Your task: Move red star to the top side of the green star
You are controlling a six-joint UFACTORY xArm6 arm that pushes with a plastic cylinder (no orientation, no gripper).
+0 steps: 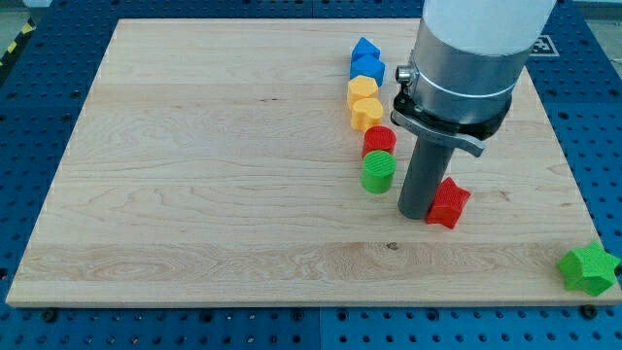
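The red star (449,203) lies on the wooden board right of centre. My tip (417,214) is the lower end of a dark rod and touches the red star's left side. The green star (589,268) sits at the view's bottom right, on the board's corner. It is far to the lower right of the red star.
A column of blocks runs left of the rod: two blue blocks (366,60), two yellow blocks (364,102), a red cylinder (380,141) and a green cylinder (378,172). The board's right edge (571,175) is well to the right of the red star.
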